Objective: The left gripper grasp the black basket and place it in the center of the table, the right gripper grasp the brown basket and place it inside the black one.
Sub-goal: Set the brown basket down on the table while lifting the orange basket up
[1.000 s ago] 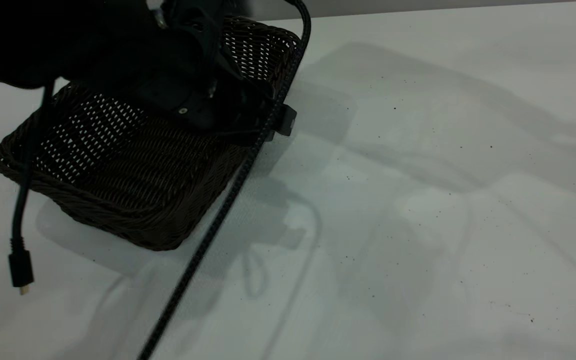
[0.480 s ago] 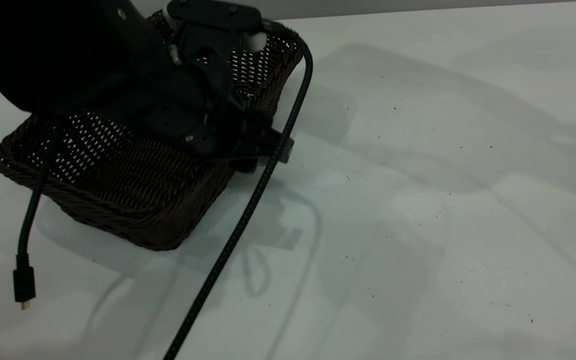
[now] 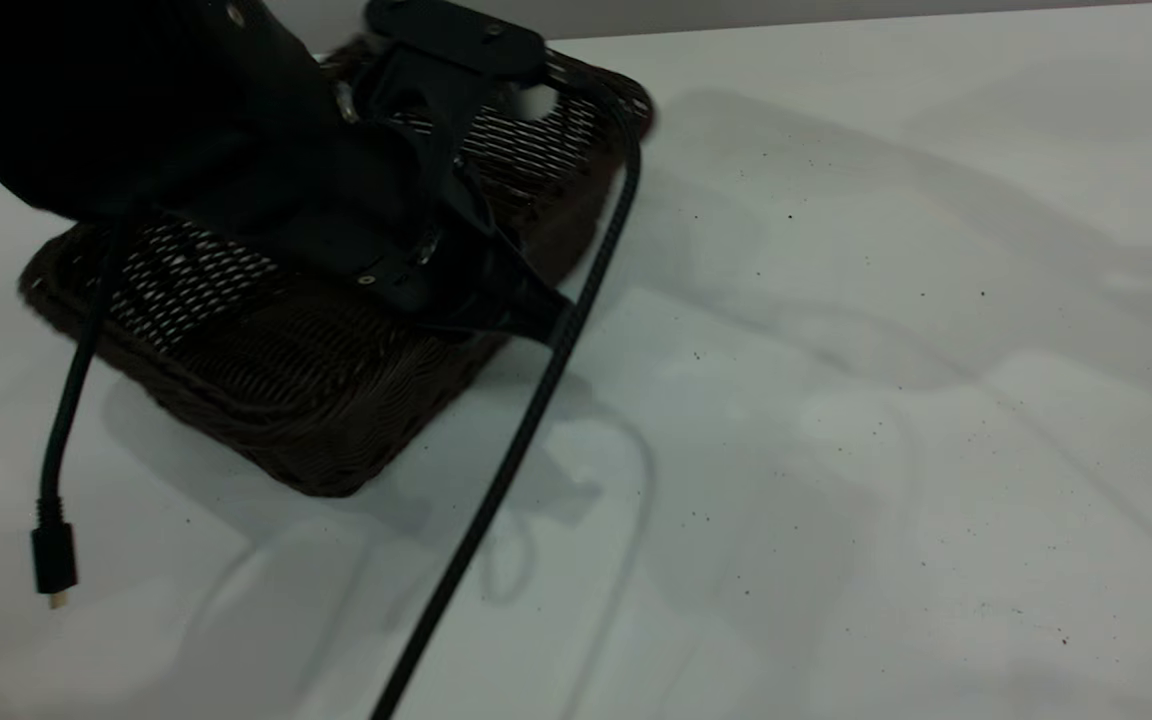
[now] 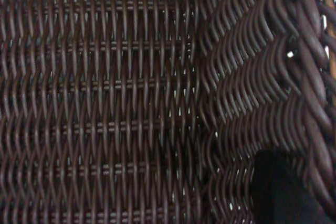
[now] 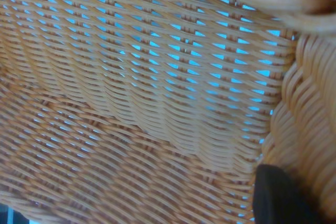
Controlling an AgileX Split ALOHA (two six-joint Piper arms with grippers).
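Observation:
The black basket (image 3: 316, 400) sits at the table's (image 3: 886, 400) left, seen from the exterior view, its near right edge raised a little. My left gripper (image 3: 528, 312) is shut on the basket's right-hand rim, with the bulky black arm covering much of the basket. The left wrist view shows only dark weave (image 4: 105, 98) and one finger (image 4: 278, 192) inside the wall. The right wrist view is filled by the brown basket (image 5: 131, 108). There my right gripper (image 5: 296, 192) grips the wall under the braided rim, with one finger (image 5: 275, 198) showing inside. The exterior view shows neither the right arm nor the brown basket.
A braided black cable (image 3: 516, 440) runs from the left arm down across the table to the front edge. A second thin cable ends in a loose plug (image 3: 54, 565) hanging at the left. White tabletop stretches across the middle and right.
The left gripper dropped onto the black basket's right rim and closed. The basket has since shifted to the right and tipped slightly.

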